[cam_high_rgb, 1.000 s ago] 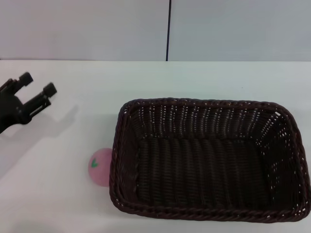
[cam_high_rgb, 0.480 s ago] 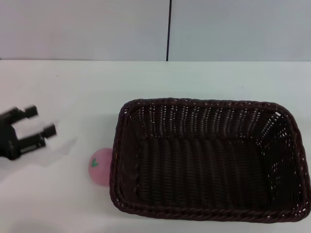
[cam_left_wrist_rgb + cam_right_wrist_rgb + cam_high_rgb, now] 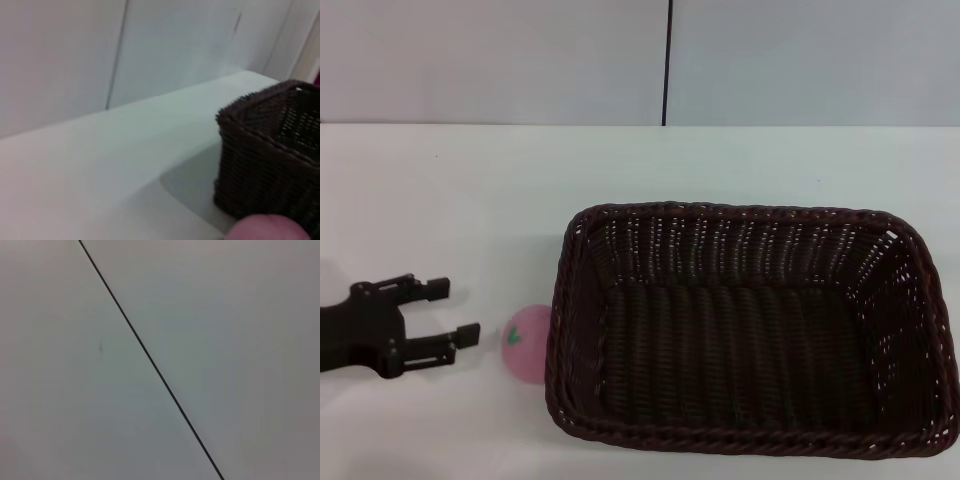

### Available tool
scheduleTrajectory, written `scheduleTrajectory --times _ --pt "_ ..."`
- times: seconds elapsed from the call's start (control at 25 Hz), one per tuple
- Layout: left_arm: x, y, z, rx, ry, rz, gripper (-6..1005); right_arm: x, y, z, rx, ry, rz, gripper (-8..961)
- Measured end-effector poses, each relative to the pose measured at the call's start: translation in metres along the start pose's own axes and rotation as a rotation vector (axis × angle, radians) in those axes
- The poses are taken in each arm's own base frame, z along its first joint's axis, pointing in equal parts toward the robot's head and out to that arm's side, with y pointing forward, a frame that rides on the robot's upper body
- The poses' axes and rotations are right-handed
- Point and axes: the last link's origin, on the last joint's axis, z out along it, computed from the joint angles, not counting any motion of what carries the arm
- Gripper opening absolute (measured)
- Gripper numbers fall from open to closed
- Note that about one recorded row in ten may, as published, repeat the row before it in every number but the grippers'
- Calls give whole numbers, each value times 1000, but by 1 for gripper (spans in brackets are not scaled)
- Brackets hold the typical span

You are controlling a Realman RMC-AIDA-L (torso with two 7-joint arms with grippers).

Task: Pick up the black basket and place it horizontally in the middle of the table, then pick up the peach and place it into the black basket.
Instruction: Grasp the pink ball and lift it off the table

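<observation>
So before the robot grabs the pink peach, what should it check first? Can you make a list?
1. Left gripper open: ok, its two fingers are spread apart.
2. Gripper lined up with the peach: ok, the opening points at it from the robot's left, though the peach sits a bit nearer the robot.
3. Peach free to grab: not ok, it sits right against the black basket wall, maybe touching.
4. Black basket lying flat on the table: ok, open side up.
5. Room inside the basket: ok, nothing shows in it.
6. Right gripper out of the way: cannot tell, it appears in no view.
</observation>
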Motion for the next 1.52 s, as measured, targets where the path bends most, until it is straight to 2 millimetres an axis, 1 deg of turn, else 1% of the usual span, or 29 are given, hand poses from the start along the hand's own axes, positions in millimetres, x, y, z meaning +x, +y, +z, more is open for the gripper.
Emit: scheduleTrajectory --times 0.04,0.08,0.2,0.24,0.28,0.64,0.72,0.96,1.2,1.52 --pt "0 0 0 0 0 0 675 0 0 0 1 0 0 544" --pt "-1 3 7 -27 -19 -1 675 0 0 0 1 0 -1 544" --pt "-3 7 15 -49 -33 -7 673 3 0 0 4 1 10 544" --pt "-3 7 15 -49 -33 -7 673 3 0 0 4 1 12 544" --pt "-3 9 22 -66 -28 -15 672 3 0 0 4 1 12 544" --pt "-2 10 28 -84 -24 -13 668 4 0 1 5 5 13 544" --pt "-1 13 35 -105 -17 -15 667 5 0 1 5 5 8 544" --pt "-3 17 46 -136 -45 -11 664 5 0 0 7 4 7 545" --pt "-2 17 49 -143 -44 -3 661 5 0 2 5 1 7 544" --pt "-2 13 48 -117 -36 -5 657 6 0 1 9 1 13 545"
